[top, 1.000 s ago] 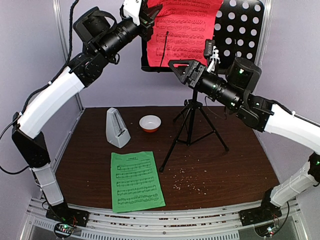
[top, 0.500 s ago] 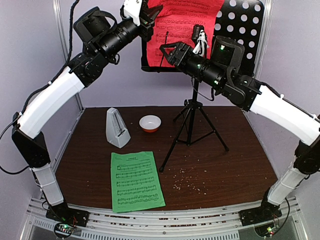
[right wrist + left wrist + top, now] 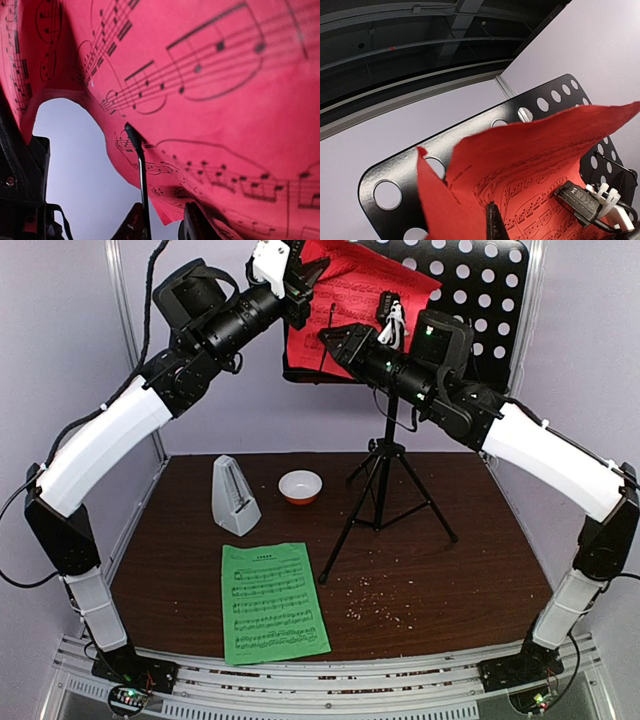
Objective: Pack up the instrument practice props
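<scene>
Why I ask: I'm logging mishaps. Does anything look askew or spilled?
The red page is buckled and tilted on the stand's desk, apparently pinched by the left gripper. Crumbs lie scattered near the tripod.

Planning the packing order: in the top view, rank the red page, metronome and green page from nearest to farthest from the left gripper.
1. The red page, up on the stand, at the left gripper.
2. The metronome, on the table, far left.
3. The green page, flat near the front edge.
</scene>
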Controlling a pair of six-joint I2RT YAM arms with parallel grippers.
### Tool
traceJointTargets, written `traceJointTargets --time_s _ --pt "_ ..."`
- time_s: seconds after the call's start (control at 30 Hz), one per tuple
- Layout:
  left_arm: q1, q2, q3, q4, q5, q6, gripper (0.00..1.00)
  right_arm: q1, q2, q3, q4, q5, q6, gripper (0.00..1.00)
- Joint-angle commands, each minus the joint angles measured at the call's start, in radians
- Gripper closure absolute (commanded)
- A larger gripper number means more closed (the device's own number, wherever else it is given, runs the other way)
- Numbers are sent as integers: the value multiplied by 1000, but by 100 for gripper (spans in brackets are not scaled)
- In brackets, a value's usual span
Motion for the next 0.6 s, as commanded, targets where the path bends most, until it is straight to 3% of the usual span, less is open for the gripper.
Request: traceJointTargets --time_s 0.0,0.23,0.57 --pt "2 -30 -9 4 -6 4 100 -8 7 19 75 -40 -1 75" --pt "2 -33 -14 -4 -19 9 100 -8 -10 -42 157 -54 -53 99" --pt "1 -43 9 -25 -129 5 100 -7 -63 -213 342 -69 -190 100"
